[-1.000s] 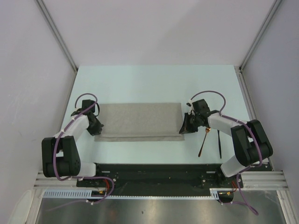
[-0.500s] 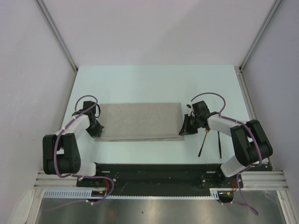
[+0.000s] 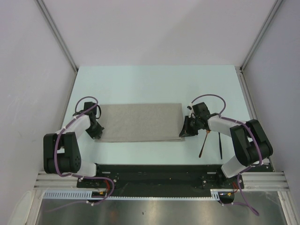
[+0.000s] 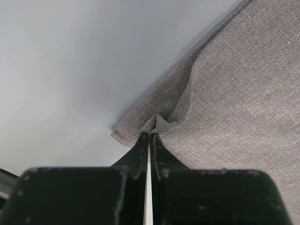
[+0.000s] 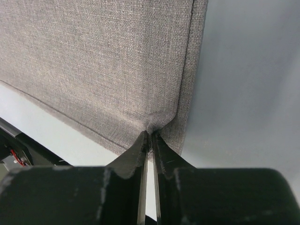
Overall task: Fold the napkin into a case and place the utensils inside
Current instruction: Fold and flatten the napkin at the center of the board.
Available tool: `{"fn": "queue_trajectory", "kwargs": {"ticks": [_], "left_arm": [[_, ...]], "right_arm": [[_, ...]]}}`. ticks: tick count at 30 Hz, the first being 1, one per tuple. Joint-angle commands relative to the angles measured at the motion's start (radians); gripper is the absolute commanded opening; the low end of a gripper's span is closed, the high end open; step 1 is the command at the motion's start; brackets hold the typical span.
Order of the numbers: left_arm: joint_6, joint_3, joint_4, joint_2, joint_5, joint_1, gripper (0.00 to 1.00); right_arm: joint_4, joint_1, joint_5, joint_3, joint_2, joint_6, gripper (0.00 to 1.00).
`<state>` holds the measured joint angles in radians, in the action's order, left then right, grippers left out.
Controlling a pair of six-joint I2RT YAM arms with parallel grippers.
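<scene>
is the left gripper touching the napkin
Touching. The left wrist view shows the left gripper pinching the napkin at its corner, jaws shut, with the cloth puckered right at the tips.

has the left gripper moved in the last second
Yes, slightly. The left gripper, pinching a corner of the napkin, has slid toward the near edge of the table.

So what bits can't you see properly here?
Top view: the thin black utensil is too small to identify, and so are the prongs of the fork.
Left wrist: the left tool hides the napkin corner it pinches.
Right wrist: the right tool does likewise.
</scene>
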<state>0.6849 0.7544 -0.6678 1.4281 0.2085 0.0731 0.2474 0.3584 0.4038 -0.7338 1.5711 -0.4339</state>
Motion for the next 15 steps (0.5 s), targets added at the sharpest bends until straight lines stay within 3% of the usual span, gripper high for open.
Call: {"fn": "queue_trajectory", "kwargs": {"ticks": [1,8,9,10,11,15], "left_arm": [[0.018,0.019,-0.029,-0.009,0.100,0.008,0.00],[0.016,0.040,-0.101,-0.147,0.048,0.010,0.34],[0.018,0.042,-0.107,-0.178,0.037,0.008,0.45],[0.013,0.052,-0.124,-0.202,0.029,0.010,0.48],[0.012,0.059,-0.137,-0.242,0.031,0.008,0.57],[-0.024,0.088,-0.145,-0.284,0.031,0.010,0.60]], "right_arm": [[-0.002,-0.002,-0.036,0.002,0.004,0.012,0.14],[0.117,-0.006,-0.072,-0.056,-0.120,0.037,0.37],[0.133,-0.004,-0.083,-0.076,-0.143,0.041,0.43],[0.165,-0.004,-0.094,-0.084,-0.164,0.046,0.46],[0.182,-0.006,-0.105,-0.093,-0.202,0.058,0.48],[0.219,-0.010,-0.131,-0.113,-0.258,0.072,0.59]]}}
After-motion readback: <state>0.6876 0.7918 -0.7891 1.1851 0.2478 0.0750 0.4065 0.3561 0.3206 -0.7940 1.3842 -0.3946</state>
